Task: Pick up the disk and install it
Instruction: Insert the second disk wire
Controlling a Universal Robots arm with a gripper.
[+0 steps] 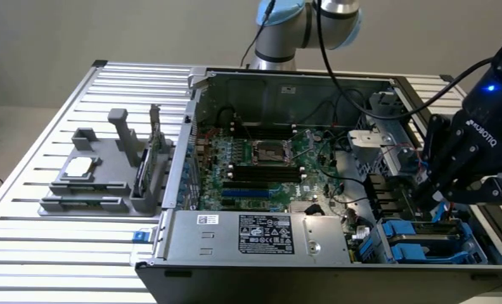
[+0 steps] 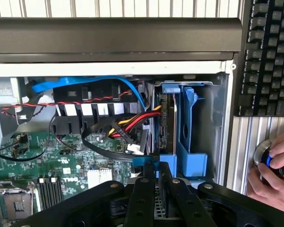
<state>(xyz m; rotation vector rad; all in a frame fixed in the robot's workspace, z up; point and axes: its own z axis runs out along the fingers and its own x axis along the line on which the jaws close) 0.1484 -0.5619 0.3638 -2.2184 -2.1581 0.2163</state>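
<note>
The black two-finger gripper (image 2: 154,182) occupies the foreground of the wrist view, its linkage arms spread to either side and its jaws drawn close together around a narrow gap; whether anything is clamped between them cannot be determined. Directly beyond the fingertips stands the disk (image 2: 164,125), a dark metal hard drive seated on edge in a blue plastic carrier frame (image 2: 189,127) inside the drive bay of the open grey metal computer case (image 1: 260,237). Beside the bay, a bundle of red, yellow and black power leads (image 2: 132,125) and a flat blue data cable (image 2: 80,85) run toward the green motherboard (image 2: 57,161). Outside the case wall, near the bay, a person's hand (image 2: 274,172) rests on a round silver knob with a blue light, with a black keyboard (image 2: 270,56) beyond it. In the exterior view, the gripper (image 1: 433,202) sits low over the blue carrier (image 1: 424,244) in the bay.
</note>
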